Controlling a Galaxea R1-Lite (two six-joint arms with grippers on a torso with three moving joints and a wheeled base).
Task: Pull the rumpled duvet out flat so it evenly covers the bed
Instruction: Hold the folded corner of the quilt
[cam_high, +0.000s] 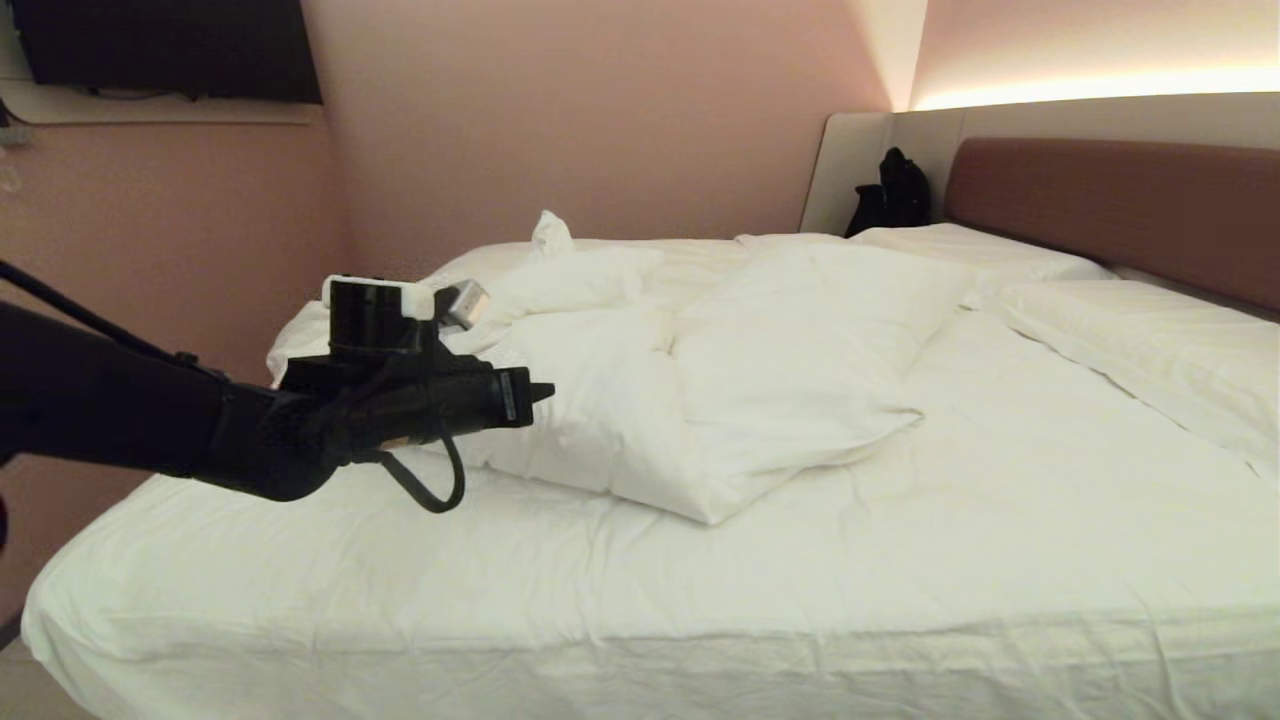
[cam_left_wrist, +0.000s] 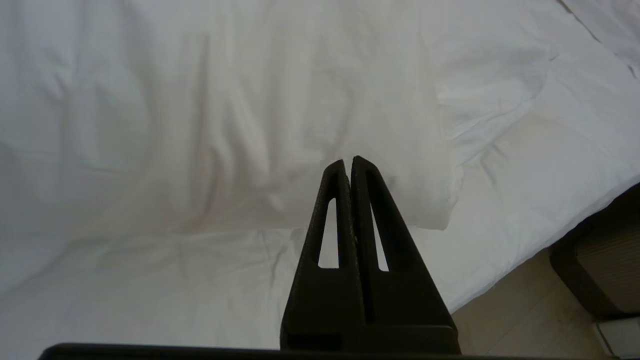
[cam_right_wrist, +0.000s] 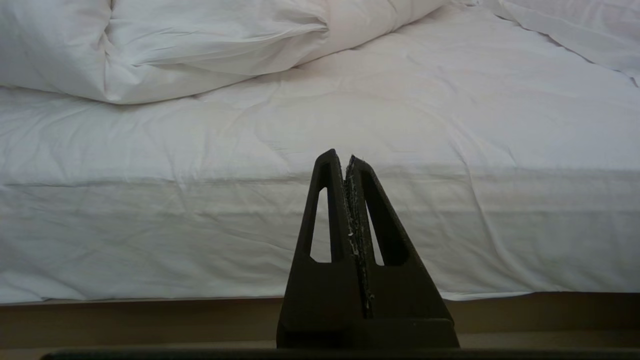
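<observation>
The bed carries the duvet, bunched in a heap on its far left part. The left gripper hangs above the sheet, just before the heap, fingers pressed together and empty. The right gripper, also closed and empty, faces the mattress side.

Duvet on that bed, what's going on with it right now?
The left gripper is out over the bed, shut and empty, pointing at the near edge of the duvet. The duvet lies bunched in a heap on the far left half, with bare sheet showing in front of it. The right gripper is shut too, parked low by the mattress side. Nothing is grasped yet.
</observation>
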